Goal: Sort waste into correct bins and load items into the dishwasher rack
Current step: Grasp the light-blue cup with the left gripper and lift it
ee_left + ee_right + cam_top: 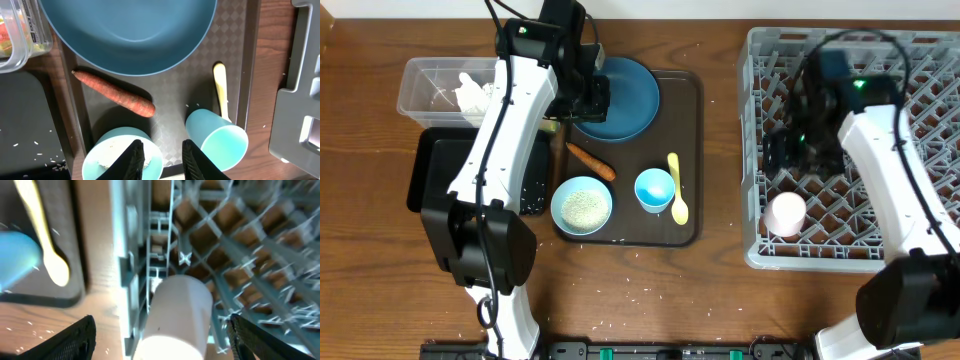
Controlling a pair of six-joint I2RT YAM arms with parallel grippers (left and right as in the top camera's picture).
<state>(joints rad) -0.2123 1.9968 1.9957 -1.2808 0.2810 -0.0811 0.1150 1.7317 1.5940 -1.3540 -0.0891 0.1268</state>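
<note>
My left gripper hangs over the left rim of the dark blue plate; its fingers stand a little apart, open, with nothing between them. Below it lie the orange carrot piece, the small pale bowl with rice in it, the light blue cup and the yellow spoon. My right gripper is wide open over the dishwasher rack, above and a little behind the pale pink cup without touching it. Crumpled white tissue lies in the clear tub.
The plate, carrot, bowl, cup and spoon all sit on the brown serving tray. The black tray lies left of it with loose rice grains on it. More grains are scattered on the wooden table in front.
</note>
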